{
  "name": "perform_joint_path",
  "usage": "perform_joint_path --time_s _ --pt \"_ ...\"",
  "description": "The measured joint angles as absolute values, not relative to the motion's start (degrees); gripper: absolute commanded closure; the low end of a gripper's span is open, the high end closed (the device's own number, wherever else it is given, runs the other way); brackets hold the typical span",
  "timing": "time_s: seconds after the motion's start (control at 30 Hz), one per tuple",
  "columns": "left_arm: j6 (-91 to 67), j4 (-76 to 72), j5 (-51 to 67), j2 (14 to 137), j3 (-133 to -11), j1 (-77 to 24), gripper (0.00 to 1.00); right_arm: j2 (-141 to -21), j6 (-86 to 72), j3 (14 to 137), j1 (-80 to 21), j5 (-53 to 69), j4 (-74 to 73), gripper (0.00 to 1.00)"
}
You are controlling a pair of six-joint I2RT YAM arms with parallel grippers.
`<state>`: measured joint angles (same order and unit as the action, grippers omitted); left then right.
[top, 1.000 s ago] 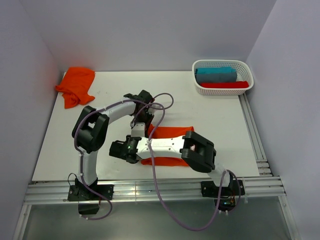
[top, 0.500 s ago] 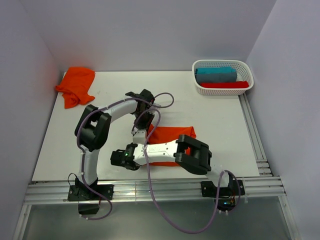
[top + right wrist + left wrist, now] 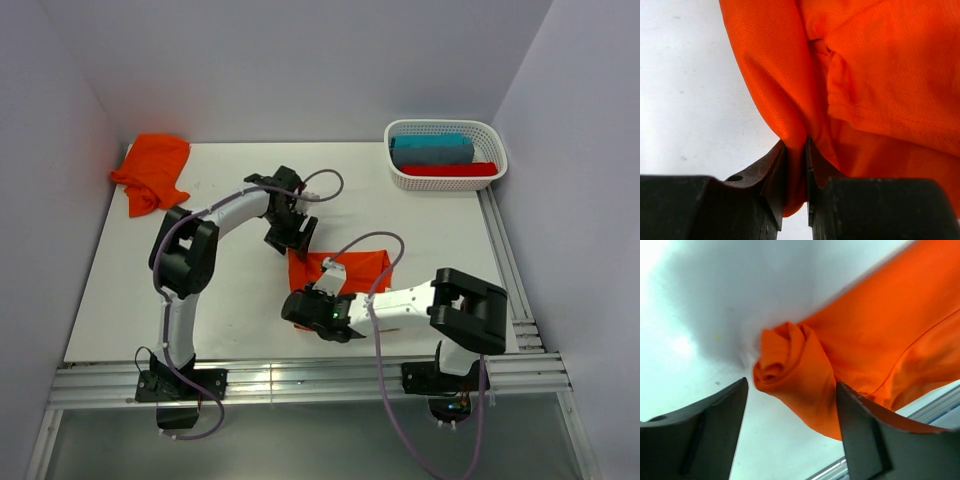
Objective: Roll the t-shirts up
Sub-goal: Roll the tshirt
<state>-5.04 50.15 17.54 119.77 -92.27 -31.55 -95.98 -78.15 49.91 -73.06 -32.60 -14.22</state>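
Note:
One orange t-shirt lies partly rolled in the middle of the table. Its left end is a tight roll, seen close up in the left wrist view. My left gripper hovers at that roll's far-left corner, open, the roll end lying loose between its fingers. My right gripper is at the shirt's near-left edge, shut on a fold of the orange fabric. A second orange t-shirt lies crumpled at the table's far-left corner.
A white lattice basket at the far right holds a teal roll and a red roll. Metal rails run along the near edge and the right side. Grey walls close in the left, right and back.
My left gripper has opened and let go of the roll end. My right arm swung back to the right and its gripper closed on the shirt's near edge. The shirt is about as long as before.

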Motion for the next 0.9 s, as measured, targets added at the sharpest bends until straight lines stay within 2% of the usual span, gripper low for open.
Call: perform_joint_path --time_s 0.1,0.37,0.67,0.83,0.87,0.9 --pt "-4.9 48.3 20.5 119.5 -93.5 -29.9 0.18 -92.7 -80.2 42.3 -72.4 -31.3 -3.4 0.84" --pt "-2.7 43.4 31.1 112.8 -88.2 -25.9 0.17 -89.3 -89.6 24.3 -71.6 -29.2 26.5 0.85" --pt "-0.1 37.8 37.8 111.7 -77.7 -25.3 0.2 -93.7 -95.6 17.1 -71.6 -27.2 45.1 0.85" --pt "-1.1 35.6 39.8 114.7 -77.0 -25.5 0.22 -95.6 -96.7 16.1 -71.6 -26.4 49.7 0.8" --pt "-1.5 35.1 39.9 114.7 -77.0 -25.7 0.24 -95.9 -96.7 15.9 -71.7 -26.4 50.3 0.77" --pt "-1.8 34.6 39.9 114.7 -77.0 -26.0 0.26 -96.2 -96.9 15.8 -71.7 -26.3 51.0 0.71"
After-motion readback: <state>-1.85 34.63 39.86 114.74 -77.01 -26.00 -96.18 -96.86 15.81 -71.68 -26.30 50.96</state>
